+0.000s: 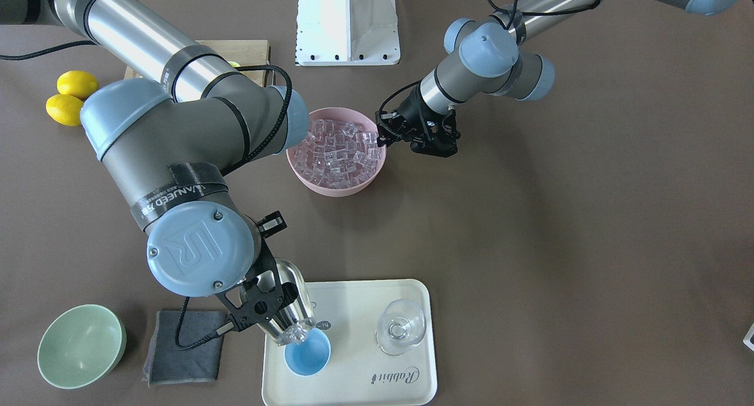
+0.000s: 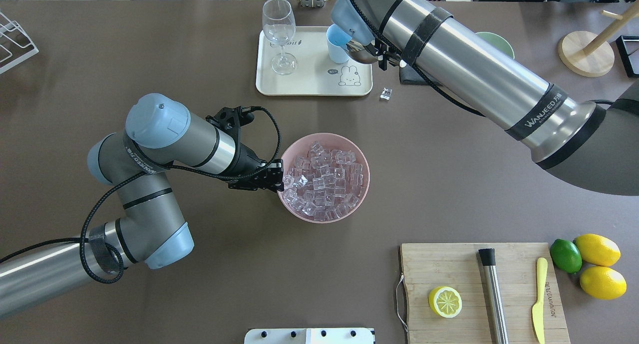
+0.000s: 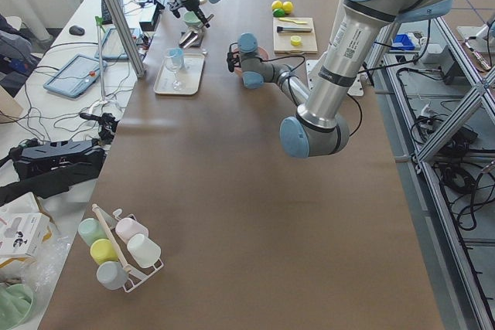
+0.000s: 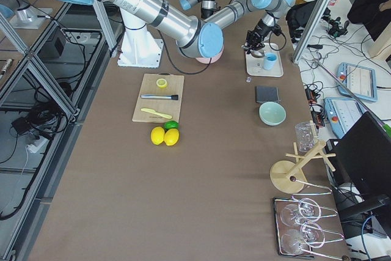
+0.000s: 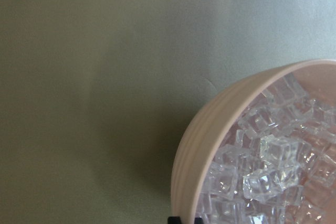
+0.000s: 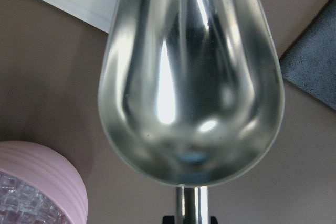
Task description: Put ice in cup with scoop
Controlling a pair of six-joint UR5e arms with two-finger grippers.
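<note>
Front view: the scoop [image 1: 290, 300], clamped by its handle in the right pincer [image 1: 266, 303], tips ice [image 1: 298, 333] at the cup [image 1: 307, 354] rim; a steep pour could bounce cubes beyond it. Overhead: a stray cube [image 2: 385, 94] lies on the surface near the cup; well away, the left pincer [image 2: 277, 176] pinches narrowly on the pink bowl [image 2: 368, 181].

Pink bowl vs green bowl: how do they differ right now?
Contents: the pink bowl is heaped with ice; the green bowl is empty.
Place: the pink bowl sits mid-table; the green bowl sits on the operators' side beside a grey cloth.
Contact: the left end effector clamps the pink bowl's rim; nothing touches the green bowl.
Shared: both are round and upright.
</note>
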